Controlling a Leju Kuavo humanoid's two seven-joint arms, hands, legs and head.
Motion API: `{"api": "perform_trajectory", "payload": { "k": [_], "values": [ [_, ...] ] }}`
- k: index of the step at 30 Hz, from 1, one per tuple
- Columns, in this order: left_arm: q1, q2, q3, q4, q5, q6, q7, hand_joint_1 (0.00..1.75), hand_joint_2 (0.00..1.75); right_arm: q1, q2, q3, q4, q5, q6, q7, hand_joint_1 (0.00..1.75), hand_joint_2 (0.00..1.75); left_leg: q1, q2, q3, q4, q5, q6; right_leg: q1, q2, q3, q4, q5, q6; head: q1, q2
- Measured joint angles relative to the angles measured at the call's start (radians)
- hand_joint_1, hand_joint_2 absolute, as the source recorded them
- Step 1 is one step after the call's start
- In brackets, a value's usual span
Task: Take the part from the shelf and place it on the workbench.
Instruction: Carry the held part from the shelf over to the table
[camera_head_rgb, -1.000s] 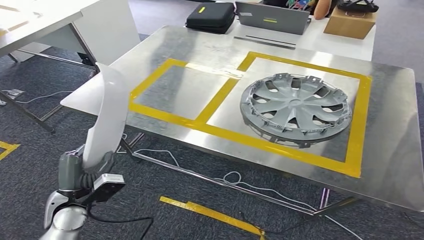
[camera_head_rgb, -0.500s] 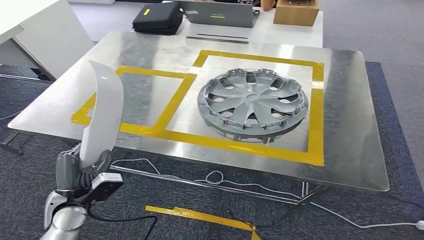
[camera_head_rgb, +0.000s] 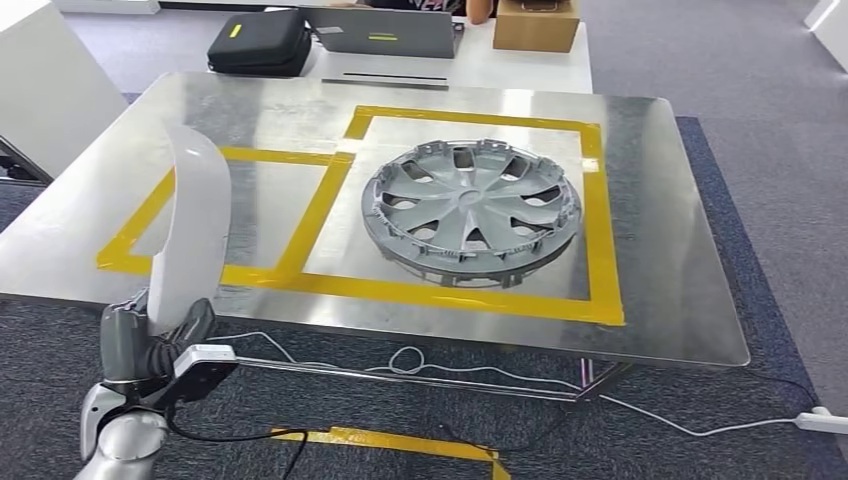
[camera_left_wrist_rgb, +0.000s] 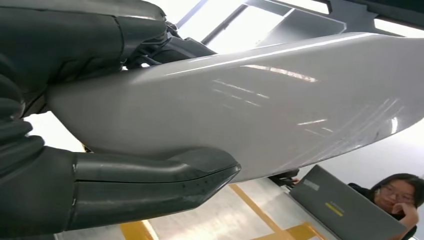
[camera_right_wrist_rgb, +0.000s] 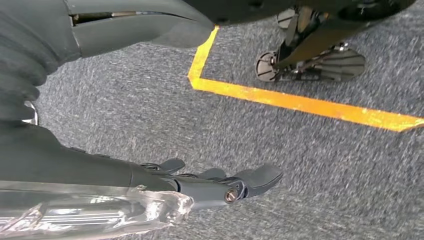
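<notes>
Plainly the part (camera_head_rgb: 192, 225), a long curved white panel with a glossy skin, stands upright in the left hand (camera_head_rgb: 150, 345), whose fingers (camera_left_wrist_rgb: 150, 187) clamp its lower end near the worktop (camera_head_rgb: 660, 250) edge. It looks light and stiff but slippery, and being held low it could tip. The right hand (camera_right_wrist_rgb: 220, 185) hangs over the carpet, fingers apart and empty. On the steel worktop a hubcap (camera_head_rgb: 470, 210) fills the larger yellow-taped square; the smaller one (camera_head_rgb: 255, 205) lies free.
</notes>
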Motion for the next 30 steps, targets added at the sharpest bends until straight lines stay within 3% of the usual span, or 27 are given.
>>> {"api": "perform_trajectory", "payload": {
  "k": [9,23,27,30],
  "values": [
    [0.0,-0.001,0.0,0.0,0.0,0.001,-0.002,1.69,1.75,-0.001,0.0,0.0,0.0,0.0,0.0,-0.001,0.0,1.75,-0.003,-0.001,0.0,0.0,-0.002,0.011,-0.003,-0.001,0.004,-0.008,0.002,0.012,0.0,0.0],
    [-0.027,-0.005,-0.016,0.002,-0.051,0.025,0.014,1.69,1.75,-0.002,0.0,0.006,0.0,0.014,0.024,-0.008,0.0,1.75,0.0,-0.001,0.001,0.001,-0.002,0.011,0.0,-0.001,0.003,-0.007,0.002,0.013,0.0,0.0],
    [-0.06,-0.006,-0.037,0.019,-0.093,0.043,0.059,1.69,1.75,-0.003,0.0,0.013,0.0,0.021,0.033,-0.008,0.0,1.75,0.0,-0.001,0.001,0.001,-0.001,0.01,0.0,-0.001,0.001,-0.007,0.002,0.013,0.0,0.0],
    [-0.184,0.004,-0.06,0.124,-0.267,0.05,0.216,1.69,1.75,-0.006,-0.005,0.019,0.0,0.027,0.051,0.006,0.0,1.75,0.0,-0.007,0.0,0.001,0.001,0.011,0.0,-0.008,-0.006,-0.007,0.001,0.014,0.0,0.0]
  ]
}}
